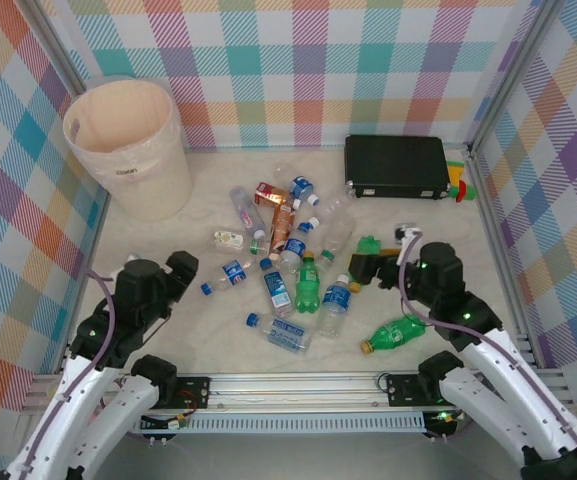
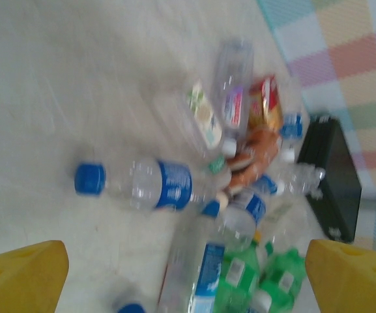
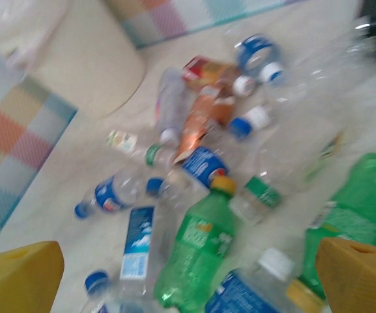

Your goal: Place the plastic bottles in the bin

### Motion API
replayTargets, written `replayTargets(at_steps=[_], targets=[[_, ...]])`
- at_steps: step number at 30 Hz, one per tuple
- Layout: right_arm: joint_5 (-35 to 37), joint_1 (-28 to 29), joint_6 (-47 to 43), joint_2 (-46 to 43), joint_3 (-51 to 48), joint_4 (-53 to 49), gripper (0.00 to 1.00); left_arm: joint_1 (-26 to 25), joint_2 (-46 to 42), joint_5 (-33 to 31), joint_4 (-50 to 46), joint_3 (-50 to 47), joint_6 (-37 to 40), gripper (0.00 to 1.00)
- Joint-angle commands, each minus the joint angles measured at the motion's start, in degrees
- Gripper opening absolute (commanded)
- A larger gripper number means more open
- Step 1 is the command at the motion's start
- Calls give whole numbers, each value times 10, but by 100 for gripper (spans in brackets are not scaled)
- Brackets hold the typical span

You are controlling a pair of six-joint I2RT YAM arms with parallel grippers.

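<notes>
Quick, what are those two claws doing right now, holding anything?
Left gripper: open, holding nothing.
Right gripper: open, holding nothing.

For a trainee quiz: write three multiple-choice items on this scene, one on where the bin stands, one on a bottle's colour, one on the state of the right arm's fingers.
1. The bin stands:
A) in the far left corner
B) in the far right corner
C) between the two arms

2. The near bottle farthest to the right is:
A) clear
B) brown
C) green

3. The right arm's fingers are:
A) shut on a green bottle
B) wide apart with nothing held
C) pressed together on nothing

Answers:
1 A, since the top view has it at the upper left, at the back.
2 C, since its body is plainly green.
3 B, since the right wrist view shows the two yellow tips far apart, gripping nothing.
</notes>
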Motion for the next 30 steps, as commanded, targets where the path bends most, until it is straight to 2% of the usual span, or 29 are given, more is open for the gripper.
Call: replayTargets(at_steps=[1,6,10,13,18,22,25,30], targets=[[50,62,-42,20,-9,18,99,-91,11,-55,5,-11,-95,94],[59,136,-65,33,-21,47,99,-256,93,-143,77,-23,-156,95],[63,155,-75,11,-46,62,99,-351,172,-214,105,-12,-205,96],[69,156,-75,-15,-66,66,99,-370,221,-209,136,-20,-244,96],[72,156,-76,-45,-80,77,99,-382,249,-212,152,-41,-296,92],[64,156,-75,-36,-84,89,99,-386,273,-191,161,-71,-364,84],[53,156,-75,-27,-87,100,99,-386,294,-164,213,-108,-401,74],[44,157,-73,-27,-87,99,99,-388,300,-164,210,-119,-417,70]])
